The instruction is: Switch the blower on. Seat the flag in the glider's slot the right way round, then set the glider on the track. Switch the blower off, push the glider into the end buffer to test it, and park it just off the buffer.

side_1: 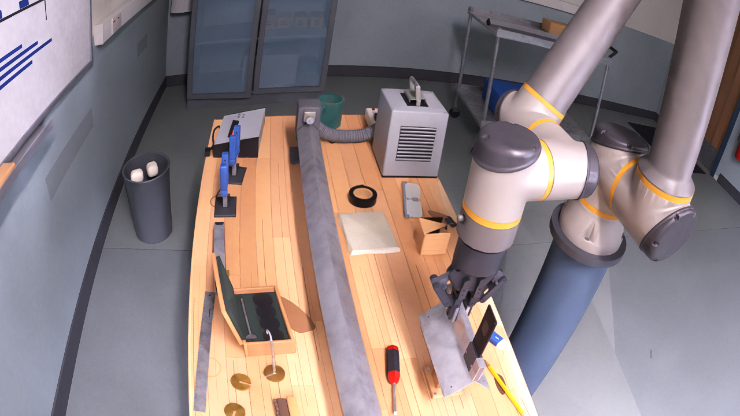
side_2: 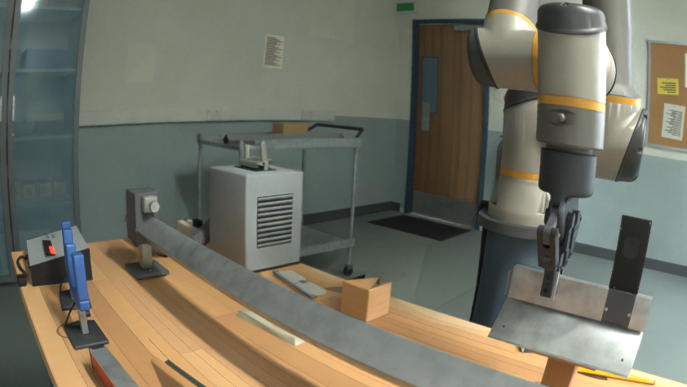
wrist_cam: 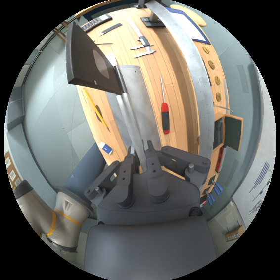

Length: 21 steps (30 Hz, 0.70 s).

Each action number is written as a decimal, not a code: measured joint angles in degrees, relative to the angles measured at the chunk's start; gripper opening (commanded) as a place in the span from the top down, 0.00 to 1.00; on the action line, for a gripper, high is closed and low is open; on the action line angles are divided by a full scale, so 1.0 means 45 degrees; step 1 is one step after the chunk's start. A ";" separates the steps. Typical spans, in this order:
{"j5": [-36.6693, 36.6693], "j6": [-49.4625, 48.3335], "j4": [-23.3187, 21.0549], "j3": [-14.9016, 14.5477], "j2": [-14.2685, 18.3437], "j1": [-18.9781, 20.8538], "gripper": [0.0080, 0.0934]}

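Observation:
The grey metal glider [side_1: 449, 349] [side_2: 572, 321] [wrist_cam: 130, 104] sits on a small wooden stand at the near right corner of the bench. My gripper [side_1: 456, 309] [side_2: 548, 283] [wrist_cam: 139, 154] is closed on the glider's top ridge at its far end. A black flag [side_1: 485, 329] [side_2: 629, 255] [wrist_cam: 88, 65] stands upright in the slot at the glider's near end. The long grey air track [side_1: 331, 258] [side_2: 298, 300] runs down the middle of the bench, left of the glider. The grey blower box [side_1: 411, 132] [side_2: 257, 214] stands at the far end, joined to the track by a hose.
A trolley [side_2: 283, 144] stands behind the bench. A red screwdriver [side_1: 393, 370] [wrist_cam: 164, 117] lies between glider and track. A yellow pencil [side_1: 502, 385] and an eraser [wrist_cam: 105, 148] lie by the bench edge. A small wooden box [side_1: 433, 235] and a pad [side_1: 368, 233] lie further back.

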 measured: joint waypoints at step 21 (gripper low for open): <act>-0.0001 0.0000 0.0194 -0.0026 -0.0149 -0.0001 1.00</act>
